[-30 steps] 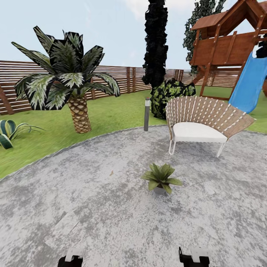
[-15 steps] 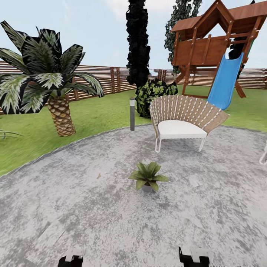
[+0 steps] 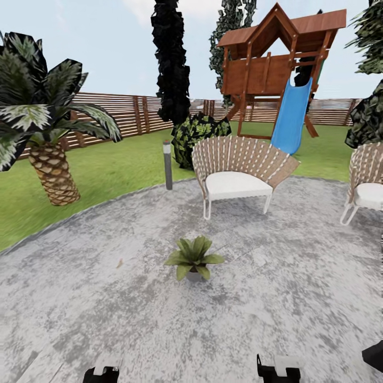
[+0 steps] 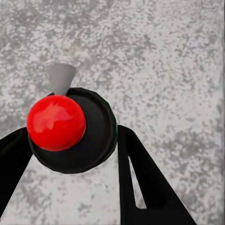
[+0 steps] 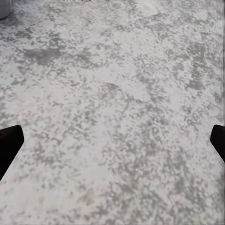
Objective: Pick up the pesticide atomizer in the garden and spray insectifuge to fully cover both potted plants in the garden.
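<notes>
Head view: one potted plant (image 3: 192, 257) stands on the grey patio (image 3: 298, 298), its pot barely visible under green leaves, near a woven chair (image 3: 236, 173).

Left wrist view: the left end effector (image 4: 70, 145) is clenched around the pesticide atomizer (image 4: 70, 129).

Right wrist view: the right end effector (image 5: 112, 140) is released, fingers spread over bare paving.

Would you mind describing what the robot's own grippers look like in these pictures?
In the head view, the left gripper and right gripper are blocky, black with white tops. The left wrist view shows flat, black, tapering fingers, one with a narrow slot. In the right wrist view, only black finger tips show. No cables or markings are visible.
</notes>
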`<state>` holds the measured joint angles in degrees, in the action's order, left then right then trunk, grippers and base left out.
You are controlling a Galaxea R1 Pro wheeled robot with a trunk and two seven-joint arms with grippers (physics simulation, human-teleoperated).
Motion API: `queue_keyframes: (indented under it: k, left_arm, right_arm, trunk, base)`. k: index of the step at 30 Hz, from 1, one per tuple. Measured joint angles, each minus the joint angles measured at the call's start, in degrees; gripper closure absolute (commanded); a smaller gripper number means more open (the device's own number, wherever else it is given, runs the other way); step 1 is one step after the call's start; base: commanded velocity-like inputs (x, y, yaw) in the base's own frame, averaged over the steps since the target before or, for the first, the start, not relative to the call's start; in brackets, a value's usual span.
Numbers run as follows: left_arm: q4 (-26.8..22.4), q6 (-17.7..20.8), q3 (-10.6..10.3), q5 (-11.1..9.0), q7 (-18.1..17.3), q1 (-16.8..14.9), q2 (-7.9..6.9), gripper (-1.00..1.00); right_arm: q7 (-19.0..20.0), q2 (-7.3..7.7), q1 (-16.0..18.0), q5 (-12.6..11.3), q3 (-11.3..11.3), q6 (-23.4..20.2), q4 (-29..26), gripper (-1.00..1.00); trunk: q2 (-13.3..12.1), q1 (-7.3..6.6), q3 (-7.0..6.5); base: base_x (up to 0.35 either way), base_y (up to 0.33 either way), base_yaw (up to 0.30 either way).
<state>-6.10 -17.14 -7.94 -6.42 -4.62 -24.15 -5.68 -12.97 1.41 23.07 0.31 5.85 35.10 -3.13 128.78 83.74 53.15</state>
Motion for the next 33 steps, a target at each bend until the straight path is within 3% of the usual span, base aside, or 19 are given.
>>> queue_keyframes:
  k: [12,14,17,19,23,25,26,27,29,30,31,32,33]
  left_arm:
    - [-1.1,0.3,-0.7,1.1,-0.9,-0.5,-0.13,1.00]
    - [-1.2,0.4,-0.7,2.6,-1.1,-0.8,-0.29,1.00]
    - [-1.2,0.7,-0.9,6.8,-1.5,-1.0,-0.39,1.00]
    - [-1.2,0.9,-1.1,10.7,-3.0,-1.1,-0.42,1.00]
    - [-1.2,1.9,-0.9,18.9,-11.1,-3.8,-0.85,1.00]
    - [-1.3,4.4,-0.5,24.1,-18.8,-6.3,-2.08,1.00]
    - [-1.3,5.4,-0.6,25.4,-21.4,-7.1,-2.39,1.00]
    - [-1.3,6.6,-0.5,27.3,-26.0,-8.5,-2.72,1.00]
    - [-1.3,7.2,-0.6,30.1,-30.0,-9.8,-2.89,1.00]
    - [-1.3,7.3,-0.7,33.0,-32.7,-10.4,-2.90,1.00]
    - [-1.6,7.5,-0.6,35.4,-35.1,-11.1,-2.90,1.00]
    - [-2.3,7.7,-0.4,37.6,-38.6,-11.9,-2.89,1.00]
    - [-2.6,7.9,-0.6,38.3,-40.1,-12.2,-2.88,1.00]
  right_arm:
    - [0.2,-0.08,0.0,0.4,0.1,0.0,-0.5,-1.00]
    - [0.2,-0.09,0.0,0.4,0.1,0.0,-0.7,-1.00]
    - [0.4,-0.04,0.1,1.0,0.2,-0.1,-2.0,-1.00]
    - [1.4,-0.03,0.1,3.1,0.3,-0.8,-5.6,-1.00]
    - [7.3,-0.07,0.1,12.9,0.2,-9.8,-15.1,-1.00]
    - [15.5,-0.10,0.1,18.6,0.6,-15.3,-21.8,-1.00]
    - [18.8,-0.10,0.1,19.8,0.6,-16.3,-23.4,-1.00]
    - [25.1,-0.12,0.1,21.6,0.6,-17.4,-25.3,-1.00]
    - [31.9,-0.15,0.3,24.4,0.6,-18.0,-26.4,-1.00]
    - [36.1,-0.22,0.4,27.1,0.6,-18.2,-26.9,-1.00]
    - [39.2,-0.56,0.4,29.5,0.6,-18.3,-27.5,-1.00]
    - [42.6,-2.02,0.5,32.9,0.8,-18.4,-28.2,-1.00]
    - [43.7,-2.78,0.5,34.3,0.8,-18.4,-28.4,-1.00]
  trunk:
    - [0.0,0.03,0.00]
    - [0.0,0.04,0.00]
    - [0.0,0.04,0.00]
    - [0.0,0.04,0.00]
    - [0.0,0.03,-0.01]
    - [0.0,0.03,-0.01]
    - [0.0,0.03,0.00]
    - [0.0,0.03,-0.01]
    - [0.0,0.03,0.00]
    - [0.0,0.03,0.00]
    - [0.0,0.03,0.00]
    - [0.0,0.03,-0.01]
    - [0.0,0.03,0.00]
  base:
    - [0.073,0.000,-0.016]
    - [0.000,0.000,0.000]
    - [0.000,0.000,0.000]
    - [0.000,0.000,0.000]
    - [0.000,0.000,0.000]
    - [0.000,0.000,0.000]
    - [0.000,0.000,0.000]
    - [0.000,0.000,0.000]
    - [0.000,0.000,0.000]
    - [0.000,0.000,0.000]
    - [0.000,0.000,0.000]
    - [0.000,0.000,0.000]
    - [0.000,0.000,0.000]
